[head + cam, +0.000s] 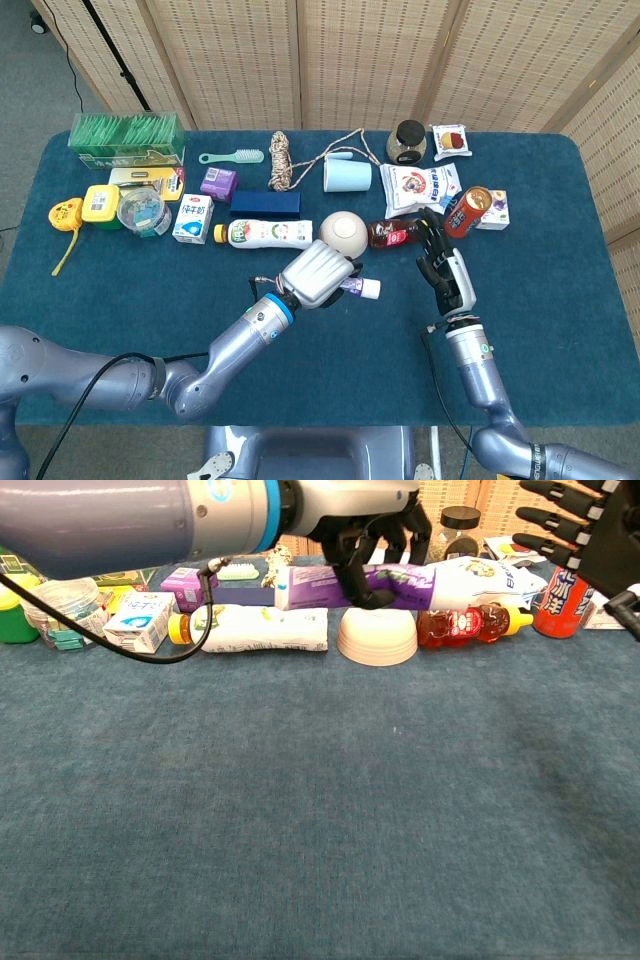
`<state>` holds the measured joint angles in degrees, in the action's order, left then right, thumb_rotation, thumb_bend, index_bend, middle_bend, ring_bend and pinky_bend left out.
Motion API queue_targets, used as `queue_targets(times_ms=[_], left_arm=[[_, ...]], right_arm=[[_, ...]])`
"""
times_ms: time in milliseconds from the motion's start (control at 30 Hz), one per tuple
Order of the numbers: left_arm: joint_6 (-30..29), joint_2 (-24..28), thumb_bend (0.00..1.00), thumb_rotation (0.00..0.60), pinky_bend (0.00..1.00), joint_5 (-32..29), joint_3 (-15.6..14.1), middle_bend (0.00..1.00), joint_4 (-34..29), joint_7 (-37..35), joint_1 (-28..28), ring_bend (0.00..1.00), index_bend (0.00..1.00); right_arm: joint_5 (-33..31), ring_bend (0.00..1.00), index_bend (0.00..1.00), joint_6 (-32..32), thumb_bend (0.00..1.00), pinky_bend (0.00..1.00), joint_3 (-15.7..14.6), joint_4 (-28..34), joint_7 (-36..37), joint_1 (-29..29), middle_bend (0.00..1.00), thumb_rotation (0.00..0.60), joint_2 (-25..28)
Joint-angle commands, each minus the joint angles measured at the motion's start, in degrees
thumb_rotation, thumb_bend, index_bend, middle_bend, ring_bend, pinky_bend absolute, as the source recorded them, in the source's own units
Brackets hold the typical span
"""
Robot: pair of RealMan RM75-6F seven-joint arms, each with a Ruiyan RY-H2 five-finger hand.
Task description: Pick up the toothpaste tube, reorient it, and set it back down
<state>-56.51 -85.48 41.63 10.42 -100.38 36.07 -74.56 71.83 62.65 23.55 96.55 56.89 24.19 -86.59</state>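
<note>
The left hand (370,540) grips the toothpaste tube (400,582), held level and clear of the table (560,300), above its middle, just in front of the white bowl (377,637). The right hand (445,272) hovers empty nearby, fingers spread. Judgement: lift done, reorientation in hand; next, turn the tube and lower it onto the table.

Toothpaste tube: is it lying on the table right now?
No, the left hand holds the toothpaste tube lifted above the bowl in the chest view.
</note>
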Motion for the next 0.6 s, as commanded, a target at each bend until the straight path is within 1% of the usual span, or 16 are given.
queue_targets(times_ms=[33,267,400,600], left_arm=[[0.14,0.58,0.59,0.600,0.59,1.00,-1.05,0.57,-0.38,-0.40,1.05,0.58,0.66],[1.43,0.44,0.59,0.600,0.59,1.40,-2.96,0.57,0.30,-0.64,2.56,0.57,0.64],[1.70,0.02,0.59,0.600,0.59,1.68,-3.43,0.56,0.68,-0.50,2.98,0.54,0.63],[2.59,-1.33,0.59,0.600,0.59,1.33,-4.27,0.49,1.88,0.36,3.11,0.46,0.56]], right_arm=[[0.28,0.00,0.00,-0.64,0.00,0.00,-0.35,-0.07,0.02,-0.44,0.00,0.284,1.73],[0.90,0.00,0.00,-1.50,0.00,0.00,-1.14,-0.48,-0.36,-0.97,0.00,0.284,5.07],[1.17,0.00,0.00,-1.79,0.00,0.00,-1.56,-0.86,-0.44,-1.20,0.00,0.285,6.40],[1.76,0.00,0.00,-1.71,0.00,0.00,-2.21,-1.42,-0.72,-1.69,0.00,0.287,8.29]])
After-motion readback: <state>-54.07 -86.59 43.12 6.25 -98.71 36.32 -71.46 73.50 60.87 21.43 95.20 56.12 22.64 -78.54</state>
